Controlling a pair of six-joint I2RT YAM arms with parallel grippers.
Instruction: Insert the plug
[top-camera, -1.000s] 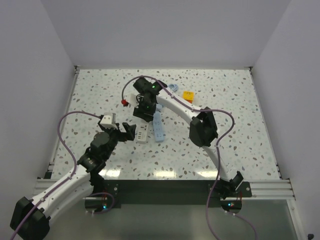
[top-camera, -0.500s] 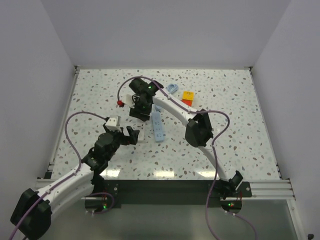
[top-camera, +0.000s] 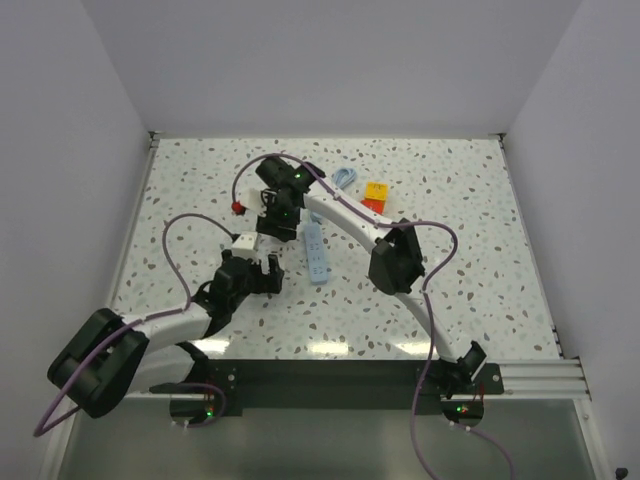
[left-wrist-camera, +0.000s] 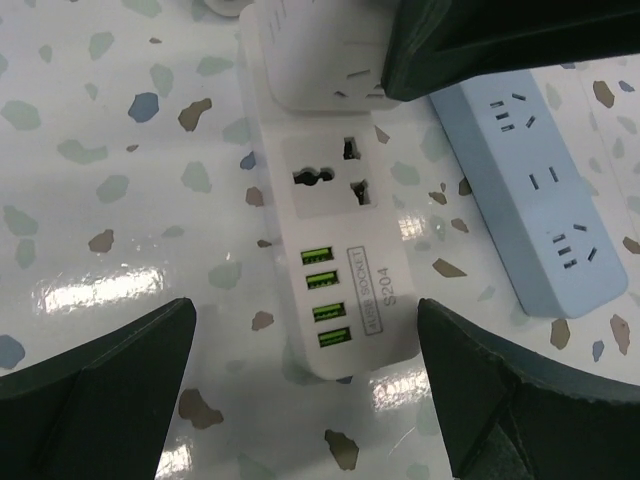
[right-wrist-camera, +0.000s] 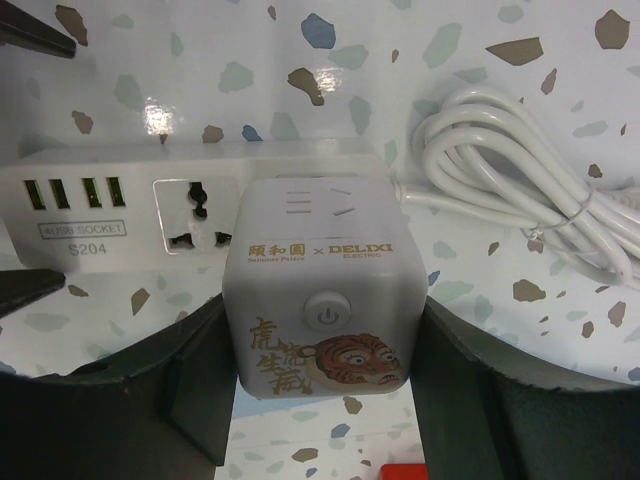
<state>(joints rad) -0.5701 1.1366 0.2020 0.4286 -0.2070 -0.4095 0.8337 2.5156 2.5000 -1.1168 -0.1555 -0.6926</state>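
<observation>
On the bench (top-camera: 480, 250), a white power strip (left-wrist-camera: 335, 250) awaits the cube plug (right-wrist-camera: 320, 290).
Left end effector (left-wrist-camera: 305, 340), jaws wide, straddles the strip's near end and should brace it; right end effector (right-wrist-camera: 320, 320), gripping the plug above the far socket, should press straight down.

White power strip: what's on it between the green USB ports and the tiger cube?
One empty universal socket on the white power strip, nothing plugged in; the right wrist view shows it best.

White arm links (top-camera: 345, 213) with bulky black joints (top-camera: 397, 262), looped purple cables (top-camera: 438, 330), red lights (top-camera: 207, 411) at the bases.
</observation>
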